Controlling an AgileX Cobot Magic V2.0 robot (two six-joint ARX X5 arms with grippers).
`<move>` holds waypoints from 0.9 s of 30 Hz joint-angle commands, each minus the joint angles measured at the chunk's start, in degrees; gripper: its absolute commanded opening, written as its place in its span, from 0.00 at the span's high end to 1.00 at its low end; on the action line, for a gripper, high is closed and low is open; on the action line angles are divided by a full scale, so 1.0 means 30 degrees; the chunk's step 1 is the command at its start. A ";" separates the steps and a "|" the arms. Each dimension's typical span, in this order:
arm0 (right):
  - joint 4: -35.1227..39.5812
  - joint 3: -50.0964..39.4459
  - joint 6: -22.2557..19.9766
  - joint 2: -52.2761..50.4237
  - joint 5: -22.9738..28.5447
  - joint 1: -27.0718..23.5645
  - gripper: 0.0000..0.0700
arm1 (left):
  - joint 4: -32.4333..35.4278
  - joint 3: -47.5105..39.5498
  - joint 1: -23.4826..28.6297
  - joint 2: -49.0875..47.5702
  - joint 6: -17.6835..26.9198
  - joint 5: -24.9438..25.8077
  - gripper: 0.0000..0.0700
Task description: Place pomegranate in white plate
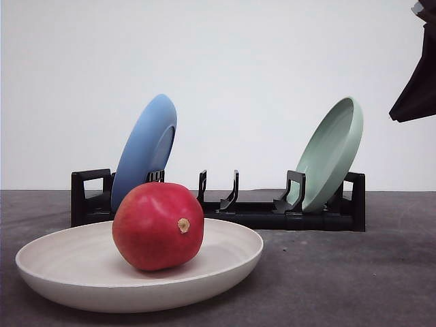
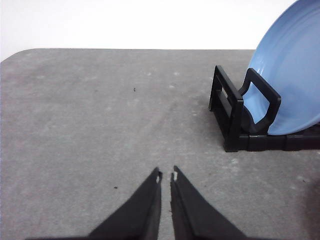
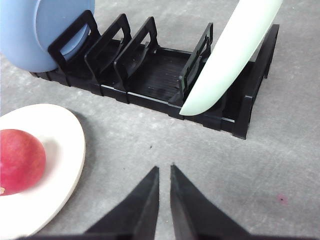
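On shallow cream plate [image 1: 231, 262], glossy red pomegranate [image 1: 158, 226] resting, both pincers [image 2: 166, 176] [image 3: 164, 170] clenched empty above grey desk [image 2: 100, 125]; could roll out if nudged.

Front view: pomegranate [image 1: 157, 226] hides the blue plate's [image 1: 145, 146] lower edge; a dark arm part [image 1: 417, 82] at 2 o'clock is cropped. Right wrist view: white plate [image 3: 60, 150] cropped.

The black left gripper [image 2: 166, 176] has fingertips nearly touching (a thin slit between them); the black right gripper [image 3: 164, 171] likewise, holding nothing.
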 commanded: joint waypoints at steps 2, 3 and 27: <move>0.0204 0.0051 -0.0073 0.0058 0.0006 0.0066 0.95 | -0.0044 -0.0211 -0.0007 -0.0007 0.0130 -0.0016 0.98; 0.0204 0.0051 -0.0073 0.0058 0.0003 0.0066 0.95 | -0.0040 -0.0211 -0.0007 -0.0007 0.0130 -0.0016 0.98; 0.0491 -0.7519 -0.2411 -1.2393 0.4754 -0.3622 0.95 | -0.0044 -0.0211 -0.0007 -0.0007 0.0130 -0.0016 0.98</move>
